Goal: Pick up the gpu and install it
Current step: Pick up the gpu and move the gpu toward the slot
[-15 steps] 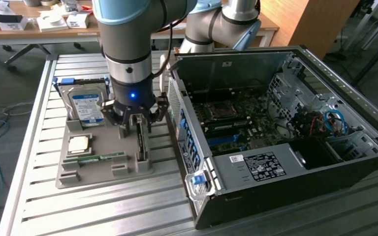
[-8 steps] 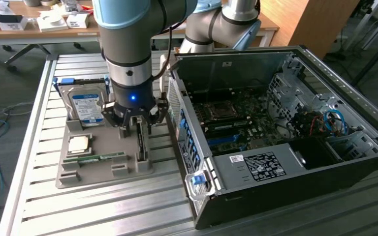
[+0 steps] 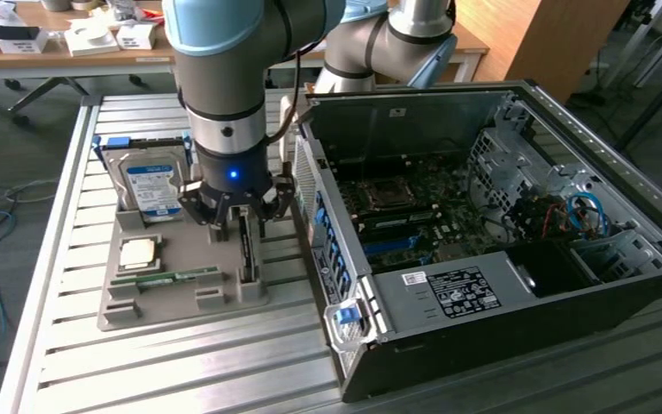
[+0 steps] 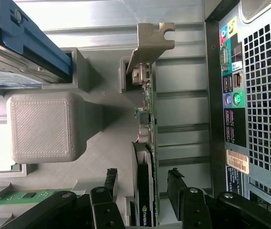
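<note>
Gripper (image 3: 245,226) spread wide, clasping nothing, hanging low over the gpu (image 3: 247,252) with one finger on each side of the card. From the wrist: gripper (image 4: 143,180) astride the gpu (image 4: 145,124), fingers (image 4: 176,183) near both faces of the board, a gap on each side, no contact to be seen.

Gpu standing on its long edge in a slot of the grey holder (image 3: 176,304), along the holder's edge nearest the case (image 3: 481,293). Pale metal bracket (image 4: 149,44) at the end of the card away from the fingers.

Holder (image 4: 102,143) resting on the slatted metal table (image 3: 193,366), just beside the case. Hard drive (image 3: 153,185) upright in the holder's far corner, on the exterior view's left, blue label facing out, well apart from the gpu. CPU (image 3: 139,252) flat on the holder in front of the drive. Memory stick (image 3: 170,279) on its long edge toward the holder's near edge, between CPU and that edge.

Case on the table at the exterior view's right, side panel off, motherboard (image 3: 412,216) showing inside, rear ports (image 4: 231,95) turned toward the holder.
</note>
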`<state>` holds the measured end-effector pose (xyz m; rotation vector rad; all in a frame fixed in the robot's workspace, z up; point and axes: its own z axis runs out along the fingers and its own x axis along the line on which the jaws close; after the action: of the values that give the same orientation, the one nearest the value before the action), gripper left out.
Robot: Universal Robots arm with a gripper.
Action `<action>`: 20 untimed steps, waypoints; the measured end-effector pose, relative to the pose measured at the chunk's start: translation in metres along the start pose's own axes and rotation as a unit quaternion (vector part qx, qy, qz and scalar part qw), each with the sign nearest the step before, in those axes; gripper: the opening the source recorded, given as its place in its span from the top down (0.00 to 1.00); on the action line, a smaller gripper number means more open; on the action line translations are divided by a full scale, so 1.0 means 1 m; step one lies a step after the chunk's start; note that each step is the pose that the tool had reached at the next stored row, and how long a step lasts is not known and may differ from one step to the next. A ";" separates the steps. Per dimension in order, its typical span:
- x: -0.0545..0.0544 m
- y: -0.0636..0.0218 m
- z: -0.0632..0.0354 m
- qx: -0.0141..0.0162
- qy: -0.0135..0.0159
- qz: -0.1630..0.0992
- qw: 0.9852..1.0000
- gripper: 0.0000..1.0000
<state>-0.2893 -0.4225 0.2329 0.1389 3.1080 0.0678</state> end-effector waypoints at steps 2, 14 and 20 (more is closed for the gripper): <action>0.000 -0.0001 0.0004 0.000 0.000 0.000 1.000 0.45; 0.000 -0.0001 0.0006 0.000 0.000 0.000 1.000 0.54; 0.000 -0.0001 0.0007 0.000 0.000 0.000 1.000 0.54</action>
<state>-0.2897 -0.4225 0.2322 0.1388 3.1081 0.0677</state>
